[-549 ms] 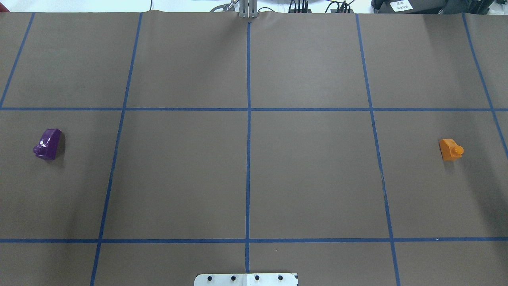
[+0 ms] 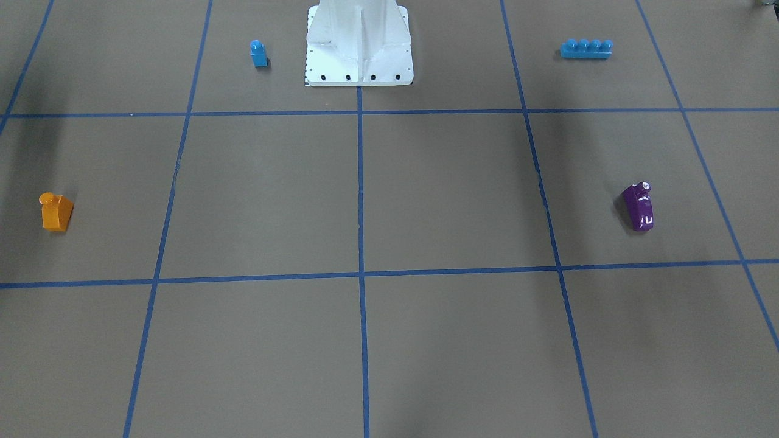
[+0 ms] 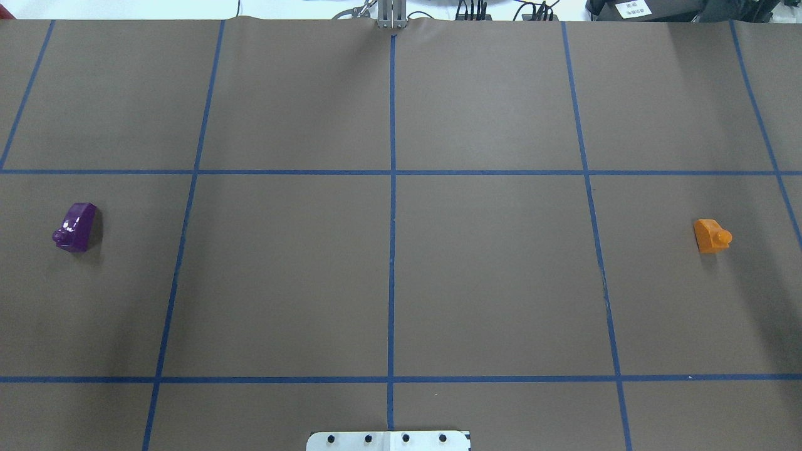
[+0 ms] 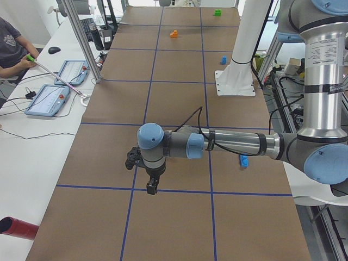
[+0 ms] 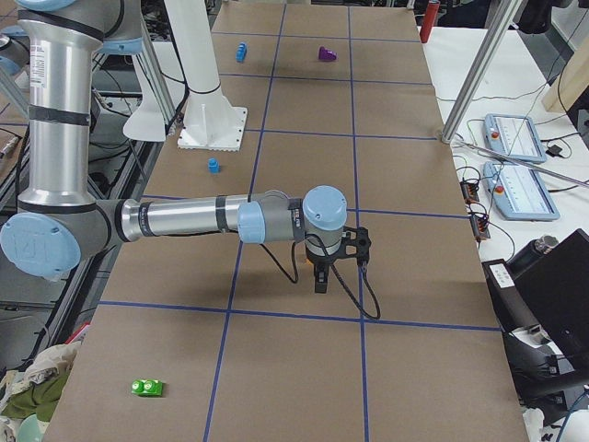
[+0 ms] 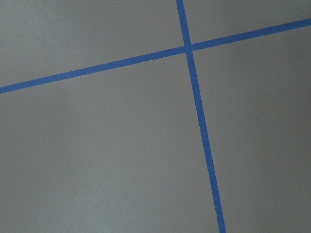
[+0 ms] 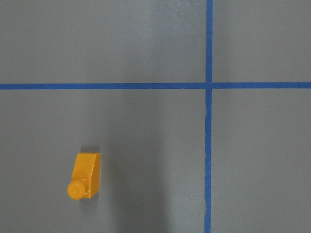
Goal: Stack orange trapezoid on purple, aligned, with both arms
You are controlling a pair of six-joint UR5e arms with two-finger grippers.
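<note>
The orange trapezoid lies on the brown table at the right, stud pointing right; it also shows in the front view and the right wrist view. The purple brick lies far off at the left, also in the front view. The left gripper hangs over the table in the left side view. The right gripper hangs likewise in the right side view. I cannot tell whether either is open or shut. Neither gripper shows in the overhead or wrist views.
A small blue one-stud brick and a long blue four-stud brick lie either side of the white pedestal. A green brick lies near the table's right end. Blue tape lines grid the table. An operator sits at the side desk.
</note>
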